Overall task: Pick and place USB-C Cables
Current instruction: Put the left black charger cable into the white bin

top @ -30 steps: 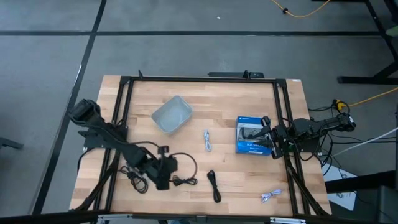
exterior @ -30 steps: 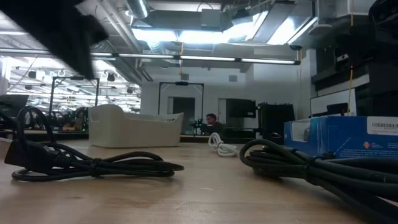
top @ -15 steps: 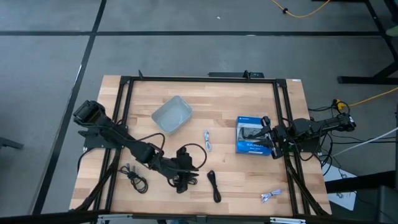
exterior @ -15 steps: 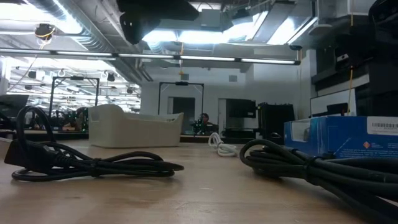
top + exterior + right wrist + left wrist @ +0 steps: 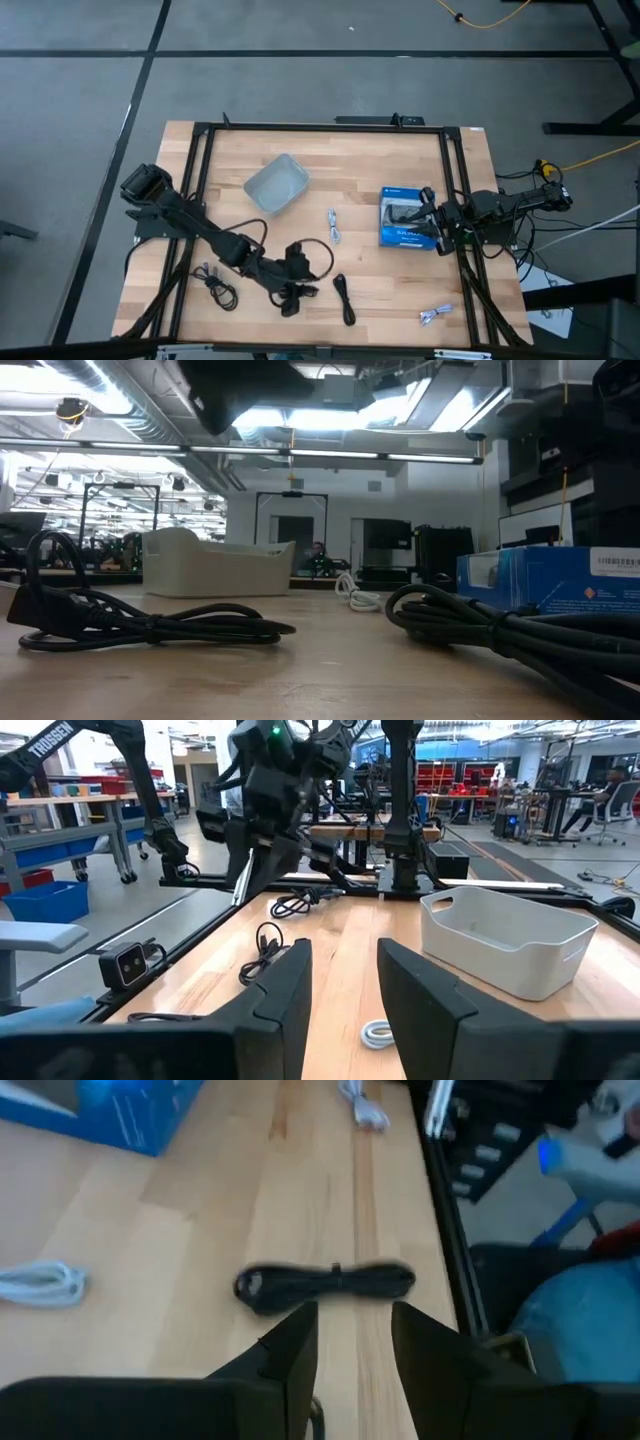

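From above, the left end effector (image 5: 290, 300) hangs well above the near part of the worktop (image 5: 380, 160), with a black cable (image 5: 344, 298) lying just off to its side, towards the right arm; that cable's long axis runs roughly from the far edge towards the near one. Another black cable (image 5: 218, 287) sits on its other side, and a looped one (image 5: 312, 252) seems to lie right at it. The right end effector (image 5: 432, 222) waits well apart by the blue box (image 5: 405, 222), so the left arm is clearly nearer. The grey tray (image 5: 277, 184) looks empty. At table height, two black cables (image 5: 150, 625) (image 5: 500, 625) fill the foreground, and the tray (image 5: 215, 567) stands beyond them; I cannot see inside it. Through the left wrist, the fingers (image 5: 290, 1350) stand apart, and the black cable (image 5: 325, 1283) lies straight ahead, just beyond them, its length crosswise to their gap. A white cable (image 5: 42, 1283) is off to one side. Through the right wrist, those fingers (image 5: 285, 985) are also spread, holding nothing, with the tray (image 5: 510, 935) ahead showing nothing inside.
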Robot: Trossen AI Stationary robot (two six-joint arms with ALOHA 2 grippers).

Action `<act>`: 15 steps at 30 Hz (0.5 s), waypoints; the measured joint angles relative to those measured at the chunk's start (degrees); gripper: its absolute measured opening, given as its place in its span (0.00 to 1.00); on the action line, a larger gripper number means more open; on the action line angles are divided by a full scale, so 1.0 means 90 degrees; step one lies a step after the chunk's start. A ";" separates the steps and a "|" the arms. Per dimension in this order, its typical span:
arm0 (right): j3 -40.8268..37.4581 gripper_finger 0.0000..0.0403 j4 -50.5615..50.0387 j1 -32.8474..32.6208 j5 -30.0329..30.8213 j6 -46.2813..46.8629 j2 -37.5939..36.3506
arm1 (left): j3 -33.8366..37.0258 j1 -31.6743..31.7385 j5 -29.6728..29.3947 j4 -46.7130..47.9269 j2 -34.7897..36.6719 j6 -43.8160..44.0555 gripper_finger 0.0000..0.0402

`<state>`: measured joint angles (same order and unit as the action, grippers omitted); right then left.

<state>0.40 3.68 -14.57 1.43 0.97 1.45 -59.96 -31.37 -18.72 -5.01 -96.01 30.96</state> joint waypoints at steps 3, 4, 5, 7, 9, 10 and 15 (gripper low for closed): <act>0.0000 0.30 -0.0095 0.0000 0.0001 0.0002 0.0003 | -0.0045 -0.0036 -0.0019 -0.0671 -0.0098 -0.0081 0.30; 0.0000 0.30 -0.0129 0.0000 0.0002 0.0003 0.0005 | -0.0023 -0.0060 -0.0064 -0.0668 -0.0103 -0.0187 0.30; 0.0000 0.30 -0.0183 0.0000 0.0002 0.0017 0.0005 | -0.0015 -0.0071 -0.0080 -0.0704 -0.0132 -0.0323 0.31; 0.0000 0.30 -0.0220 0.0000 0.0000 0.0032 0.0007 | -0.0031 -0.0071 -0.0069 -0.0821 -0.0262 -0.0581 0.30; 0.0000 0.30 -0.0210 0.0000 0.0000 0.0032 0.0010 | -0.0017 -0.0110 -0.0039 -0.0700 -0.0347 -0.0846 0.30; 0.0000 0.30 -0.0210 0.0000 0.0000 0.0032 0.0011 | -0.0014 -0.0119 -0.0014 -0.0721 -0.0408 -0.0878 0.30; 0.0000 0.30 -0.0210 0.0000 0.0000 0.0029 0.0010 | -0.0027 -0.0159 0.0376 -0.0665 -0.0642 -0.0603 0.30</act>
<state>0.40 1.78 -14.57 1.43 1.23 1.54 -60.21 -32.80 -15.34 -10.99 -101.79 25.54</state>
